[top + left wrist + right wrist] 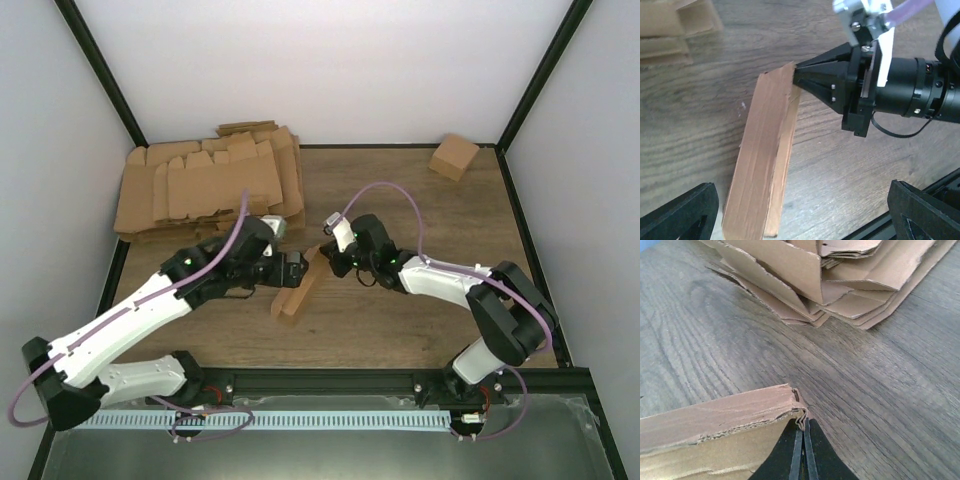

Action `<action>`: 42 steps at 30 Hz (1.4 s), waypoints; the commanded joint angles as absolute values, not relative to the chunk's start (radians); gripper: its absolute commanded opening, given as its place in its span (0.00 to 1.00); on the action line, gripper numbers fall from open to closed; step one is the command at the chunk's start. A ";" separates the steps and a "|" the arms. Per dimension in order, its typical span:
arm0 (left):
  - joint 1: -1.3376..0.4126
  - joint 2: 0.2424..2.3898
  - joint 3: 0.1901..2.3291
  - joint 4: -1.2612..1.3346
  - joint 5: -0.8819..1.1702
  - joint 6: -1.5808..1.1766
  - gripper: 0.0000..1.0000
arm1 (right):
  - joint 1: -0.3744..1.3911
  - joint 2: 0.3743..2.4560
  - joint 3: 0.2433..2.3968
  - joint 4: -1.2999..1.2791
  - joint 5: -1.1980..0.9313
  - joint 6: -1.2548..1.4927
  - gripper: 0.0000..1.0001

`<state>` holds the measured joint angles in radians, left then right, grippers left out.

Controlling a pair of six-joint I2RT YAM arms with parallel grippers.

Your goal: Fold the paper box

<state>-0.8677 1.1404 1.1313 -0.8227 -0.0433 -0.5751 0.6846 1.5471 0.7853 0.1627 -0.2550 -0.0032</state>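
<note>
As the left arm (150,305) stretches forward over the desk (400,335), the left jaws stand spread wide, with the paper box (762,170) lying slanted below them. The right arm (440,278) reaches leftward, elbow bent; the right jaws are pressed together, tips against the box's far corner.

Open over bare table (400,330) right of the paper box (297,290) and across the back middle. Blocked back left by the pile of cardboard blanks (210,185), back right by a small carton (453,156). Crowded mid-table by the left gripper (290,268) and right gripper (326,258), close together at the box's far end.
</note>
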 commanded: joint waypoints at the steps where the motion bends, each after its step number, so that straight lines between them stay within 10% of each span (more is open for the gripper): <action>1: -0.873 1.072 1.060 -0.893 -0.111 -0.781 0.95 | 0.745 1.560 0.779 0.011 -0.052 0.168 0.01; 15: -0.957 1.006 0.996 -1.042 -0.348 -0.935 0.88 | 0.811 1.519 0.820 -0.049 0.151 0.423 0.01; 25: -0.948 1.076 0.972 -0.983 -0.461 -0.888 0.60 | 0.813 1.517 0.849 -0.065 0.156 0.377 0.01; 42: -0.945 1.034 1.057 -0.963 -0.408 -0.870 0.60 | 0.861 1.431 0.858 -0.081 0.231 0.337 0.01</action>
